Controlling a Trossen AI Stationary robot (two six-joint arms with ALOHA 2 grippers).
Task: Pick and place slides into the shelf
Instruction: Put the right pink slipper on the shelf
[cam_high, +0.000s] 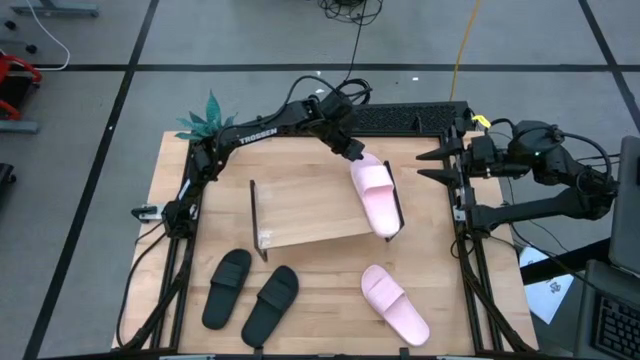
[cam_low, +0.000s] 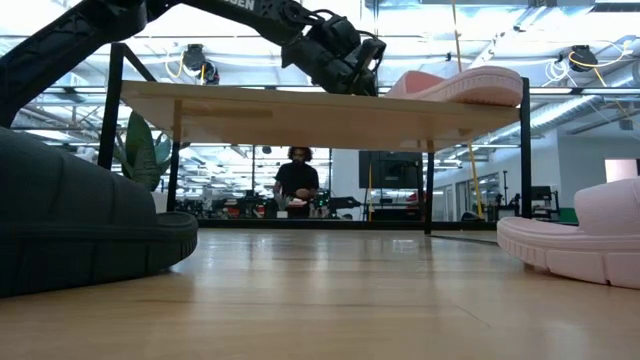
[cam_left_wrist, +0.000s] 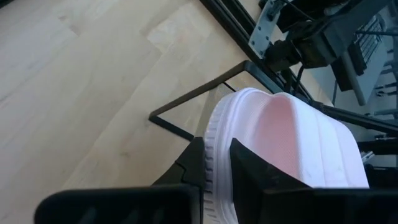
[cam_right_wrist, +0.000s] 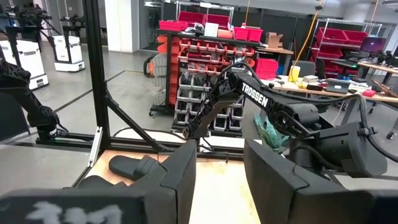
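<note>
A pale pink slide (cam_high: 376, 196) lies lengthwise over the right end of the shelf's (cam_high: 300, 212) light top board. My left gripper (cam_high: 353, 150) is shut on the end of it nearest the table's far edge. In the low view this slide (cam_low: 468, 86) sits on top of the board (cam_low: 300, 105). The other pink slide (cam_high: 395, 303) lies sole-down on the table near the front right. The two black slides (cam_high: 227, 287) (cam_high: 270, 303) lie side by side at the front left. My right gripper (cam_high: 432, 165) is open and drawn back at the table's right edge. My left gripper pinches the pink slide's far end by its ribbed sole edge (cam_left_wrist: 217, 152). One finger (cam_left_wrist: 264, 177) lies on the footbed and the other against the underside. The fingers slant down from the table's far side, along the slide. Its underside appears to lie on the shelf's top board.
The shelf's black right end frame (cam_left_wrist: 186, 102) stands just under the held slide. A small green plant (cam_high: 205, 120) sits at the table's far left corner. A person (cam_low: 296, 182) stands far behind the table. Bare tabletop lies between the shelf and the slides at the front.
</note>
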